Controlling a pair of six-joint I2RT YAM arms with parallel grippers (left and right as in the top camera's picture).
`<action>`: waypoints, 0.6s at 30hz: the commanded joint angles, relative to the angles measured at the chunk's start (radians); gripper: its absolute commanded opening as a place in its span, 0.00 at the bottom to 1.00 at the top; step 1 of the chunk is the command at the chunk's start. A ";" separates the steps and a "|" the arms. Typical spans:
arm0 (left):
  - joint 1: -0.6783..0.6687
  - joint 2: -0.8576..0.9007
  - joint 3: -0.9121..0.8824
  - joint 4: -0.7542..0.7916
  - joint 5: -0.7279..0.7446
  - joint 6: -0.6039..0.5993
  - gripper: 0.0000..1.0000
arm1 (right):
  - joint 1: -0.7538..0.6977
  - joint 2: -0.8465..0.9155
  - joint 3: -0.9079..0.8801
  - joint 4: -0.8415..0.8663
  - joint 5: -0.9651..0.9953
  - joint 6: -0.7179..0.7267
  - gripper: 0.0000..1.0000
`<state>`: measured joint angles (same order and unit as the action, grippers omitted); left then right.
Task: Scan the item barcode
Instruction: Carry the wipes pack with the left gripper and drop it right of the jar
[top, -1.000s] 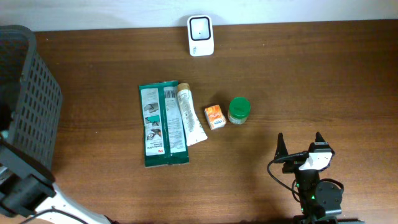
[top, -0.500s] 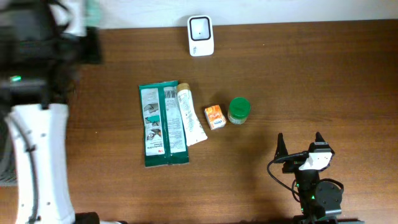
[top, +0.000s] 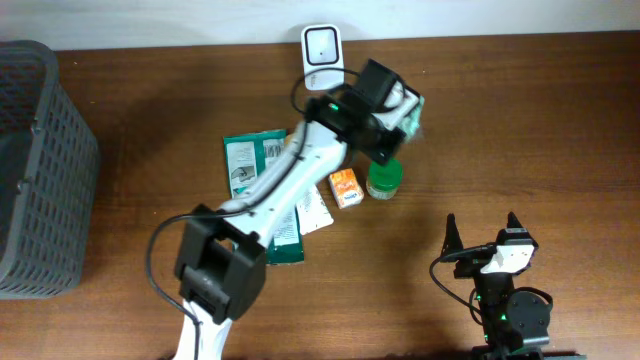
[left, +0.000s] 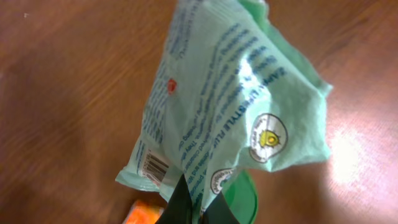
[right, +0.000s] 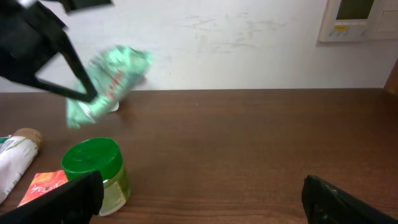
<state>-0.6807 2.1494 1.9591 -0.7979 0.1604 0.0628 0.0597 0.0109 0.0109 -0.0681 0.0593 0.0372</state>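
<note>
At the near edge the right gripper (top: 481, 224) sits raised with its fingers spread wide and nothing between them, parked there, I judge, to leave the middle of the table (top: 520, 110) free for the other arm. Beyond it lie the waiting goods in a loose row: a green-lidded jar (top: 384, 177), a small orange box (top: 345, 187) just beside it, then a tube (top: 320, 212) and a flat green packet (top: 243, 165), both partly hidden under the left arm; a basket (top: 40, 120) stands at the far left. The left arm reaches from its base at the near left diagonally across this row, stretched long, its wrist above the jar. The left gripper (left: 200, 206) is pressed together on the lower edge of a pale green pouch (left: 230, 106), pinching it in the air so that it fans out away from the fingers, clear of the table. Its barcode (left: 154, 165) shows at one bottom corner, facing the wrist camera. The scanner (top: 322, 57) stands at the far edge, near the pouch but to its left; the pouch seems about to be let go onto the table beside the jar.
</note>
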 joint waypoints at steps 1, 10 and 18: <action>-0.084 0.048 0.003 0.083 -0.172 0.063 0.00 | 0.006 -0.008 -0.005 -0.006 0.001 -0.003 0.98; -0.167 0.159 0.003 0.203 -0.209 0.070 0.08 | 0.006 -0.008 -0.005 -0.006 0.001 -0.003 0.98; -0.133 0.147 0.026 0.195 -0.209 0.064 0.99 | 0.006 -0.008 -0.005 -0.006 0.001 -0.003 0.98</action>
<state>-0.8391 2.3062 1.9594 -0.5972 -0.0422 0.1268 0.0597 0.0109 0.0109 -0.0681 0.0593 0.0376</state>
